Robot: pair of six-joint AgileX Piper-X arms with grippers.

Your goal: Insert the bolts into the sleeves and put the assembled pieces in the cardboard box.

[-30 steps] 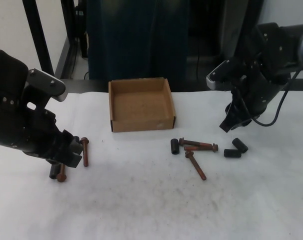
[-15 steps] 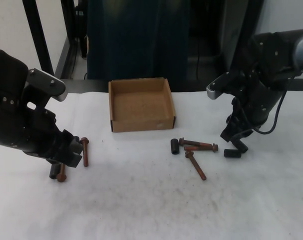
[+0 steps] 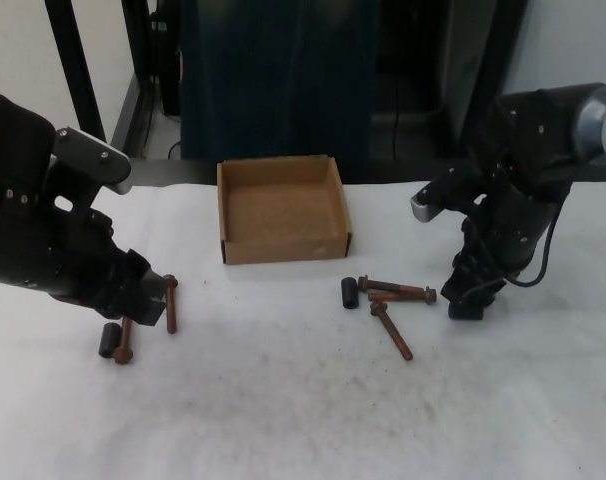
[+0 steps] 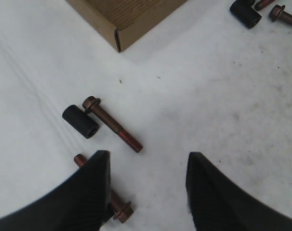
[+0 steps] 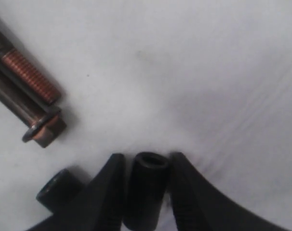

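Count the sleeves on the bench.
5. Two sleeves by the left end effector; one off the cardboard box's front corner; one between the right end effector's open fingers; one beside it.

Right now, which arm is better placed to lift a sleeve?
Right: the right gripper has a black sleeve between its fingers; the left gripper hangs open above the bench, holding nothing.
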